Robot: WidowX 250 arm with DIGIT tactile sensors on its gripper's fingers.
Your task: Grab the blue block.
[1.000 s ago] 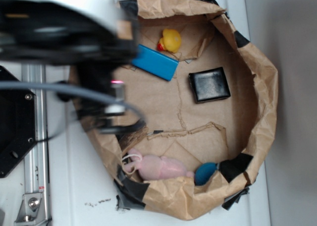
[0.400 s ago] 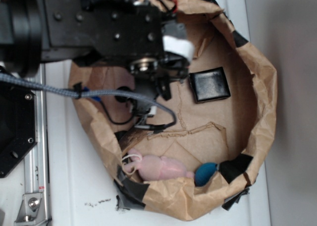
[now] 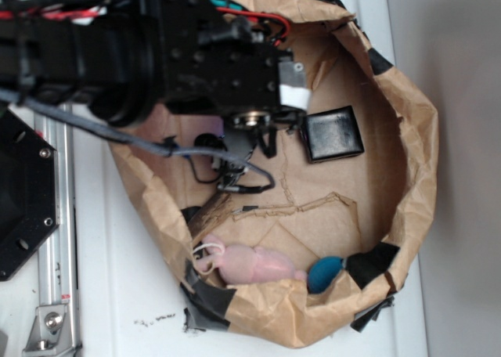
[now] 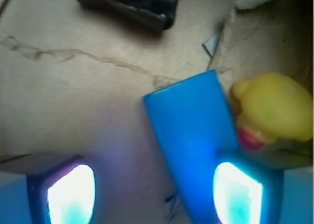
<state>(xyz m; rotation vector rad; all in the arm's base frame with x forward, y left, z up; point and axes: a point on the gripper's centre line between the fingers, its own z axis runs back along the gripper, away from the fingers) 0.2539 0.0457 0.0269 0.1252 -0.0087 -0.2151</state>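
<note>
- The black robot arm [image 3: 156,52] reaches over the crumpled brown-paper nest [image 3: 407,161] on the white worktop [image 3: 117,294]; the approach looks nearly done, the grasp itself not yet made.
- Its hand [image 4: 154,194] is spread wide and holds nothing.
- The flat sky-blue rectangular block [image 4: 194,135] lies on the paper floor between the fingers, close against the right-hand one.
- Also in the nest: a black square box [image 3: 332,134], a pink soft toy [image 3: 250,265], a yellow rubber duck [image 4: 274,108] touching the block, and a teal-blue rounded ball [image 3: 324,272].
</note>
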